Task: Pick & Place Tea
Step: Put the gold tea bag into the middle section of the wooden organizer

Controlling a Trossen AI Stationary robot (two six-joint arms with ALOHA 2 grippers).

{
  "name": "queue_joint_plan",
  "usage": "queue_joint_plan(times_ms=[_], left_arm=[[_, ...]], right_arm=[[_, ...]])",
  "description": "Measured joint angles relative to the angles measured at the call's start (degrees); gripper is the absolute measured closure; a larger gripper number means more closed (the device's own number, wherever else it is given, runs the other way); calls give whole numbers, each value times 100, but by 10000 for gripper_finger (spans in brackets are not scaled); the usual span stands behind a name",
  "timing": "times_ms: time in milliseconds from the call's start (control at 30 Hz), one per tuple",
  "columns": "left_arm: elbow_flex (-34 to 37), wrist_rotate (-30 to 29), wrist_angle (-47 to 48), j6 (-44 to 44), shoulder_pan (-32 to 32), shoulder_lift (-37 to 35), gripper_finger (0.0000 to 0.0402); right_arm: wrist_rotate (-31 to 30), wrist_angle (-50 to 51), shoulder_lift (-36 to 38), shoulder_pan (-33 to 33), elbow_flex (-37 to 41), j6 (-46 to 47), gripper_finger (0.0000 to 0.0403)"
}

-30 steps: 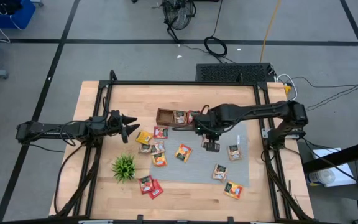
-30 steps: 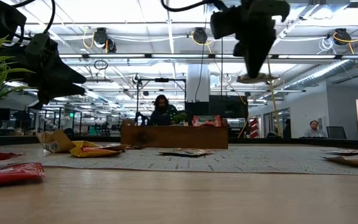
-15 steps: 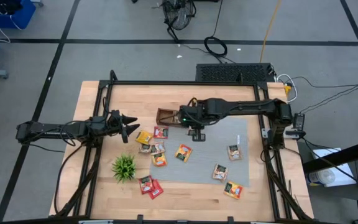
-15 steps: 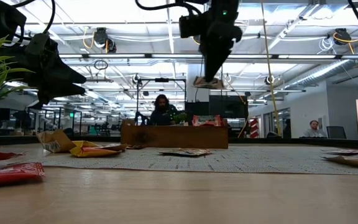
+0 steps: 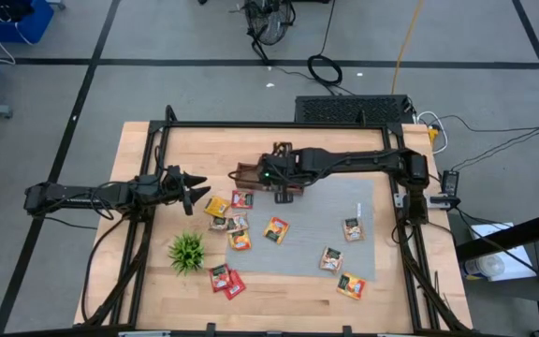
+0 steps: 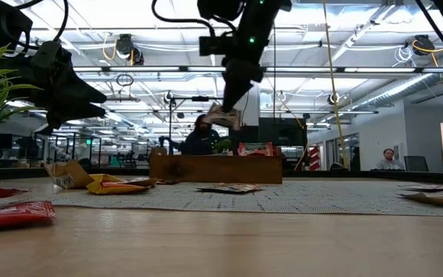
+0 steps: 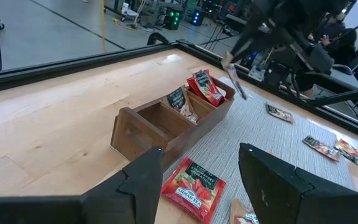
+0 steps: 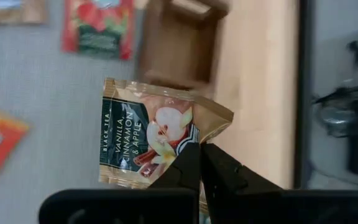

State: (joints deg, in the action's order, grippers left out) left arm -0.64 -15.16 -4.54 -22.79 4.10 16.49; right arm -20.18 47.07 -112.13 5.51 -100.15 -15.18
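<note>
So my right gripper [image 8: 199,163] is pinched tight on a tea packet [image 8: 157,135], the brown one labelled black tea, vanilla, cinnamon and apple. I've got it by one edge and it hangs tilted in the air. From above, the gripper [image 5: 286,192] is right over the wooden tray [image 5: 248,174], covering its middle and right part. The low view shows the packet [image 6: 222,117] well up off the table, above the tray [image 6: 214,168].

The tray has little compartments in a row. Through my left wrist camera I can see a dark packet [image 7: 178,99] standing in one of the middle slots and red packets [image 7: 205,88] in the far end one. The near end slot looks bare from here.

My left gripper [image 5: 193,190] hovers off to the left of the tray, fingers [image 7: 143,180] spread apart, nothing between them. A red strawberry packet [image 7: 191,186] lies on the grey mat [image 5: 318,255] just in front of it.

The rest of the tea is scattered: a bunch of yellow, red and orange packets [image 5: 229,213] near the mat's left edge, a couple of red ones [image 5: 225,280] on the bare wood by the plant [image 5: 186,250], and a few more [image 5: 342,256] over on the right side of the mat.
</note>
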Motion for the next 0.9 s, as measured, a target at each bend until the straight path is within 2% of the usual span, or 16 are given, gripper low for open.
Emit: queue_joint_plan(times_ms=[200,333,633,900], left_arm=[[-1,0,1,0,0,0,190],[0,1,0,0,0,0,190],[-2,2,0,0,0,0,190],[-1,0,1,0,0,0,190]], right_arm=[[-445,-476,-172,49,4,-514,403],[-1013,-851,-314,80,0,-898,403],[-1159,-1016,-698,182,54,-1110,403],[-1237,-614,-899,215,62,-917,403]])
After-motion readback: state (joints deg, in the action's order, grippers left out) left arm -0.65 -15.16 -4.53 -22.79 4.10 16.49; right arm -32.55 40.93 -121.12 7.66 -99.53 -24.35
